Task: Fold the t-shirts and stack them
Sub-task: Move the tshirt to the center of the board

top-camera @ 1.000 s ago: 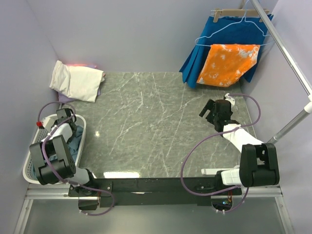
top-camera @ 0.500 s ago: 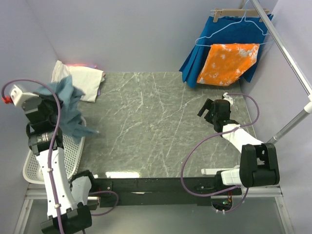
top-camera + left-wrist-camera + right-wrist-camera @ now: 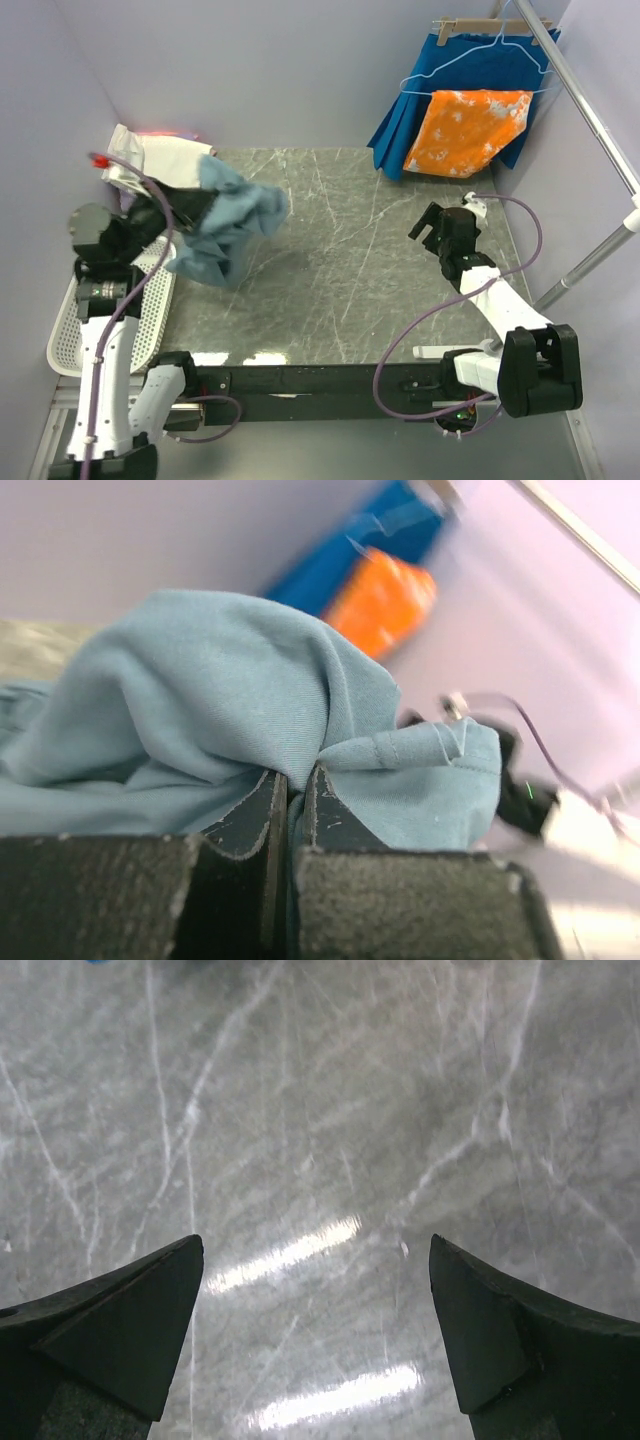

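Below the left gripper (image 3: pixel 290 785), clamped on a fold, the blue-grey t-shirt (image 3: pixel 235 228) hung bunched; the right gripper (image 3: pixel 315 1250) stood wide, empty. We judged this the fetching step; next, spreading it flat.

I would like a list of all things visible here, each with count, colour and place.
blue-grey t-shirt: one, dusty blue-grey, crumpled, held in the air at left
cream t-shirt: one, cream-white, folded, far left corner
basket: one, white, beside the near left edge
pleated garment: one, royal blue, hanging far right
blotched cloth: one, orange and white, hanging before the pleated garment
table: one, grey-green marble, centre
left gripper: one, black, shut on the blue-grey t-shirt
right gripper: one, black, open above the table's right side
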Robot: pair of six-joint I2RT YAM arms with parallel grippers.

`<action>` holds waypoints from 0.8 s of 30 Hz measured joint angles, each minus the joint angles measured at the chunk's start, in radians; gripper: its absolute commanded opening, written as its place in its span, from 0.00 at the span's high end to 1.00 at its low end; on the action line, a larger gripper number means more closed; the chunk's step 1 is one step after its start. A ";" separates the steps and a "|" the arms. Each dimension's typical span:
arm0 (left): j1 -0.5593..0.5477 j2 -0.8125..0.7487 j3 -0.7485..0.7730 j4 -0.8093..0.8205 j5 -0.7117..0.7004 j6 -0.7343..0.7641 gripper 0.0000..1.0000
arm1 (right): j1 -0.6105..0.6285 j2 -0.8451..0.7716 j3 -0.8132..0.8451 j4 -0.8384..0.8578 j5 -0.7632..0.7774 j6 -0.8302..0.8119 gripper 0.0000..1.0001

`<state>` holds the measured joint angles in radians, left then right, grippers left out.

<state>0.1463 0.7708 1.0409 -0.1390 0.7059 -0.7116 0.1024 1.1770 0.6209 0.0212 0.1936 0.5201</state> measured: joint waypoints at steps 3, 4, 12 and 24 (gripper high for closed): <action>-0.155 0.011 -0.084 0.049 0.007 0.024 0.99 | 0.006 0.014 0.032 -0.090 -0.003 0.034 0.00; -0.222 0.029 -0.117 0.063 -0.021 0.040 0.99 | 0.014 0.021 0.047 -0.117 -0.005 0.042 0.00; -0.579 0.380 -0.256 0.119 -0.468 0.130 0.99 | 0.183 -0.011 0.106 -0.278 0.016 0.075 0.00; -0.860 0.803 -0.083 0.223 -0.778 0.169 0.99 | 0.272 -0.125 0.076 -0.239 -0.111 0.039 0.00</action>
<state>-0.7136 1.5734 0.9577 0.0841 -0.0719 -0.5430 0.3740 1.0519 0.6971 -0.2176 0.0826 0.5587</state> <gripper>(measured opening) 0.056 0.997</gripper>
